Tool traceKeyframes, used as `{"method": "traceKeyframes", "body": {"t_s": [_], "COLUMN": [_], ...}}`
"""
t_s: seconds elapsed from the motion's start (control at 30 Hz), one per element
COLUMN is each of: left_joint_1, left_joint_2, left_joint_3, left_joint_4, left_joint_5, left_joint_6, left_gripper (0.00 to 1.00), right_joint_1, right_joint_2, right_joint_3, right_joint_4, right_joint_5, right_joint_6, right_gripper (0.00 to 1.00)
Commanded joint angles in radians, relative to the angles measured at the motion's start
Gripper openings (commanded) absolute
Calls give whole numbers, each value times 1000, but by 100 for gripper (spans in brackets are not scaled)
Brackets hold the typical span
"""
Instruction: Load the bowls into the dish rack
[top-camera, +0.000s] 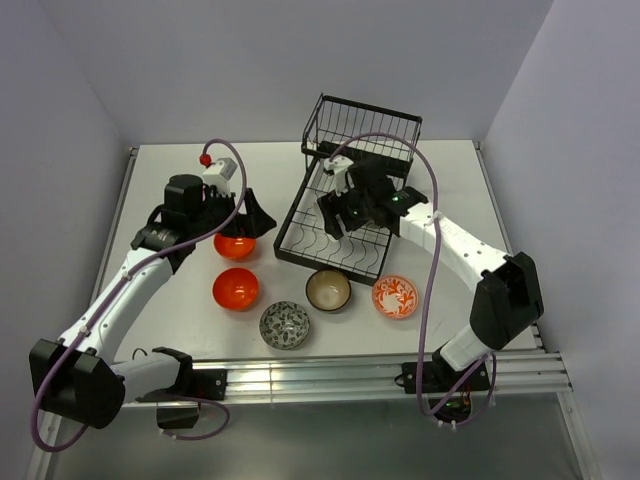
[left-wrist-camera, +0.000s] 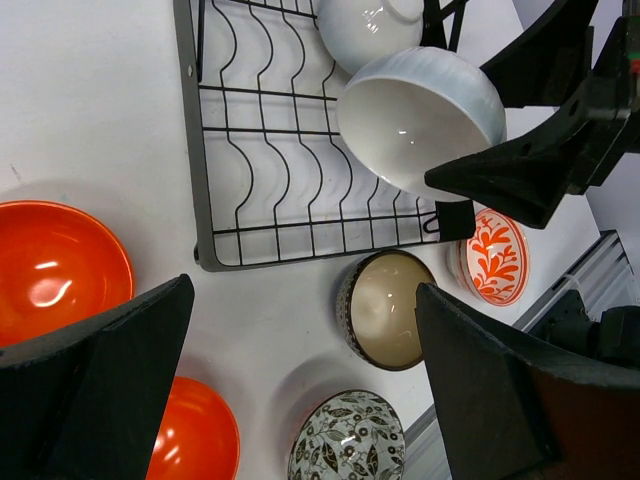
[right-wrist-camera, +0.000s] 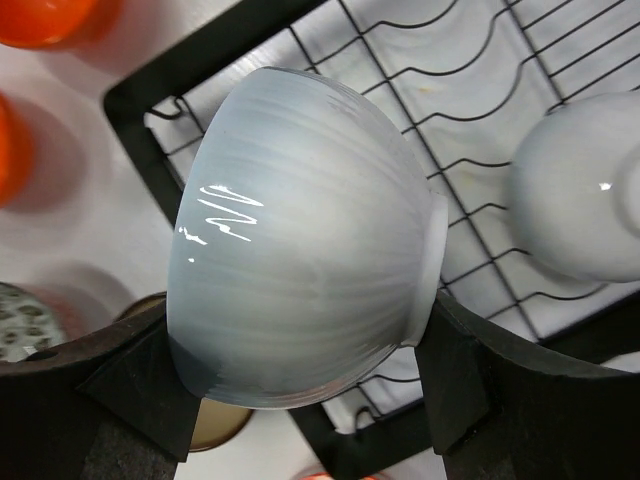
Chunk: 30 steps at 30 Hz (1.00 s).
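Right hand (right-wrist-camera: 300, 395) pinches the white bowl (right-wrist-camera: 300, 260), tipped on edge just above the rack (right-wrist-camera: 215, 45); left hand (left-wrist-camera: 305, 295) is spread.

Held white bowl (right-wrist-camera: 300, 240): overhead, all but lost beneath the right gripper (top-camera: 340, 210).
Second white bowl (left-wrist-camera: 372, 28): cropped by the top edge of the left wrist view.
Brown bowl (right-wrist-camera: 225, 430): a sliver only — tucked under the held bowl, right wrist view.
Grey-patterned bowl (left-wrist-camera: 345, 442): cut by the left wrist view's bottom edge.
Near orange-red bowl (left-wrist-camera: 200, 440): half behind a finger (left-wrist-camera: 110, 370) of the left gripper (left-wrist-camera: 305, 295).
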Motion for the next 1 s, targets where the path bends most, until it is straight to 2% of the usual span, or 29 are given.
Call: {"method": "traceKeyframes", "body": {"t_s": [0.0,0.27,0.5,0.97], "left_joint_1": [6,8,11,22], "left_joint_2": [-28,-32,-46,-51], "left_joint_3": [23,33,33,31], "left_joint_4": [6,-6,-10,-19], "left_joint_5": [13,-5,-16,-24], "left_joint_6": [13,19,23,33], "left_gripper": [99,100,100,100], "right_joint_1": [35,150,166,173], "right_joint_2": [-28,-7,73,158], "right_joint_3": [18,-33,-30,-76], "right_joint_4": [62,148,254,487], "right_joint_5": [149,366,517,583], "right_joint_6": [-155,-322,-483,-773], "right_gripper": [0,0,0,0]}}
